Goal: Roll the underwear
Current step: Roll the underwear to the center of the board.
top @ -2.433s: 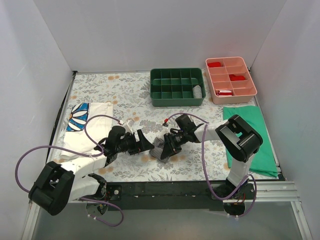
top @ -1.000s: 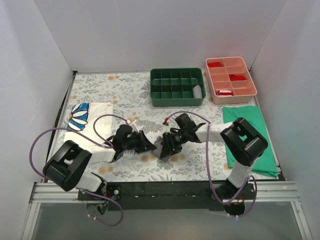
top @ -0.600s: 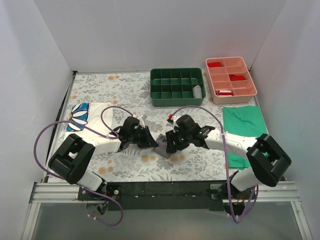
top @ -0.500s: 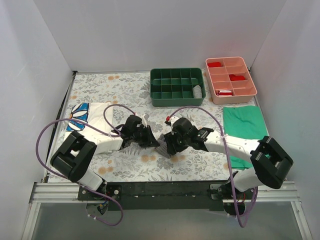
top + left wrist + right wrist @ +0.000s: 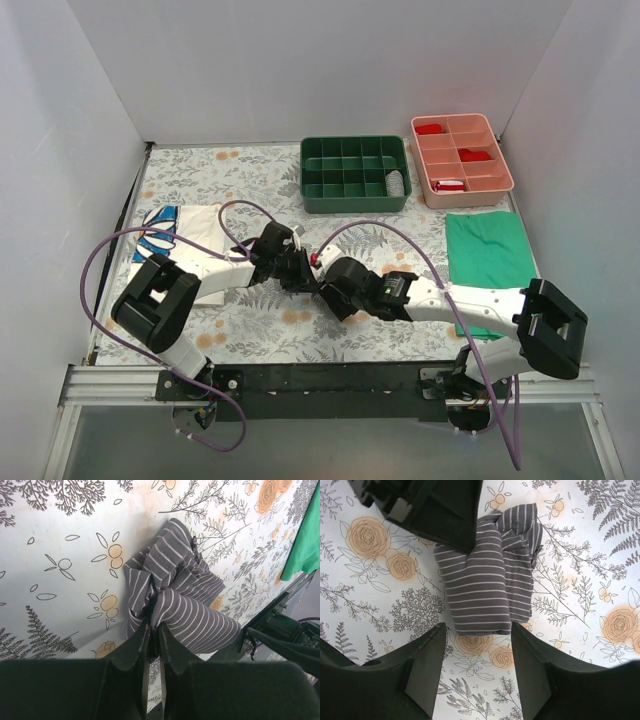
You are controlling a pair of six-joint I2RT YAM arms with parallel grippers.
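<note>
On the white surface printed with flowers and ferns (image 5: 190, 190), the crumpled bundle of thin grey-and-white striped underwear (image 5: 485, 585) lay near the middle, between the two arms, and its longer side seemed to run from one claw toward the other. The left claw (image 5: 154, 626) was clamped on a fold at its own end. The right claw (image 5: 478, 630) hung with its jaws apart over the opposite end, and the bundle looked narrow enough to fit between them.
</note>
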